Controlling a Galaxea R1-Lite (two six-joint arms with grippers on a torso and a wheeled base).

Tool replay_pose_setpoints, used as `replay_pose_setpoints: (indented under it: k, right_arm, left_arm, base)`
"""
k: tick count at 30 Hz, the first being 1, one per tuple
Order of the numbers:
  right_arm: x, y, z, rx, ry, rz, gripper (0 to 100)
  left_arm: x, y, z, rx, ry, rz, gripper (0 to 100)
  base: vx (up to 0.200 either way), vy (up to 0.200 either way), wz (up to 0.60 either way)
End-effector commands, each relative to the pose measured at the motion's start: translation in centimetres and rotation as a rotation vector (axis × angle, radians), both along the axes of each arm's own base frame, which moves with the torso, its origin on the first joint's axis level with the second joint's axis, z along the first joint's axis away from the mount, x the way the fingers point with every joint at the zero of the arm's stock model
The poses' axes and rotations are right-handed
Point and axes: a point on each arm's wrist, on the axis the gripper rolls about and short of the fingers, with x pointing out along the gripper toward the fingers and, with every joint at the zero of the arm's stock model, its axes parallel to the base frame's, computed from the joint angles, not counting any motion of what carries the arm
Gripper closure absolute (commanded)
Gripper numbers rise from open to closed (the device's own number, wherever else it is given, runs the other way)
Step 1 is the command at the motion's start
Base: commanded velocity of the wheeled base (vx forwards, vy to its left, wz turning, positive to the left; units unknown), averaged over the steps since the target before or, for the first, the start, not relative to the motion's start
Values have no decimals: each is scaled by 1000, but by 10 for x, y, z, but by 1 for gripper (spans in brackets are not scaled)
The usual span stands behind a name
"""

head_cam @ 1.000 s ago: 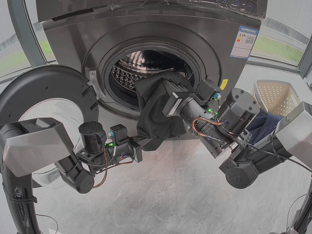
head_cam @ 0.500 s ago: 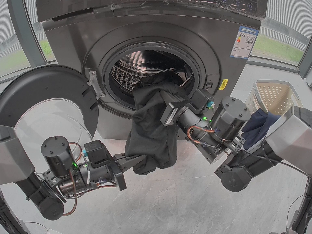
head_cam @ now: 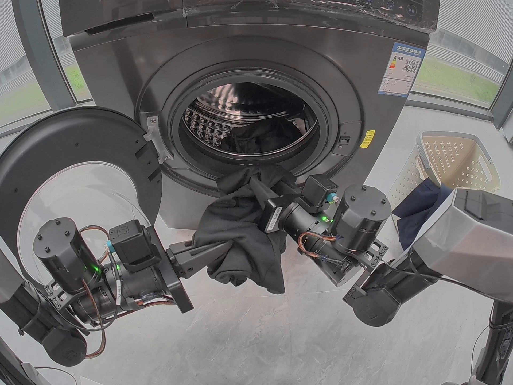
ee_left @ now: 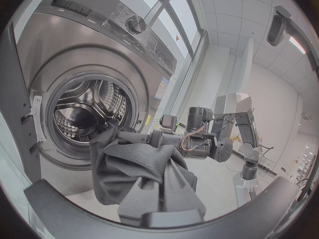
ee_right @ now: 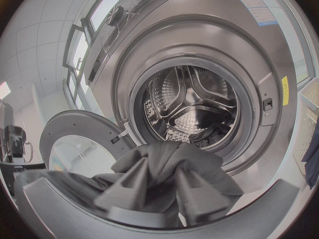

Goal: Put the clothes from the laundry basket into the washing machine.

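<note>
Washing machine (head_cam: pixel 240 44) stands with its door (head_cam: pixel 69 145) swung fully open on the robot's left. The drum (head_cam: pixel 230 108) holds one dark garment (head_cam: pixel 262 135), lying at the bottom. A black garment (head_cam: pixel 243 225) hangs outside the machine, just below the lower rim of the opening and above the floor, held by the left arm. The left gripper (head_cam: pixel 222 247) pinches its lower folds, fingers pressed nearly together on the cloth. The right gripper (head_cam: pixel 255 185) is opening to let go of a bunched fold at the garment's top, with cloth filling the gap between its fingers. The laundry basket (head_cam: pixel 454 156) stands on the floor to the machine's right, with a navy cloth (head_cam: pixel 417 209) draped over its near edge.
</note>
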Motion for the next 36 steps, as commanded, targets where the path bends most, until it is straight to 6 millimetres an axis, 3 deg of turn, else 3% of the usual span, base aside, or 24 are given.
replay_pose_setpoints:
  k: [1, 16, 27, 36]
  right_arm:
    - [-3, -2, -5, -13, 17, -2, 0]
    - [-19, -56, -31, -132, 149, -83, 0]
    - [-26, -67, -36, -162, 183, -97, 0]
    - [-19, -62, -29, -145, 150, -100, 0]
  left_arm:
    - [4, 0, 8, -27, -29, 18, 100]
    - [34, -8, 25, -139, -33, 147, 100]
    - [34, -9, 23, -136, -27, 149, 100]
    - [34, -9, 22, -135, -25, 149, 100]
  base:
    - [0, 0, 0]
    - [0, 0, 0]
    - [0, 0, 0]
    - [0, 0, 0]
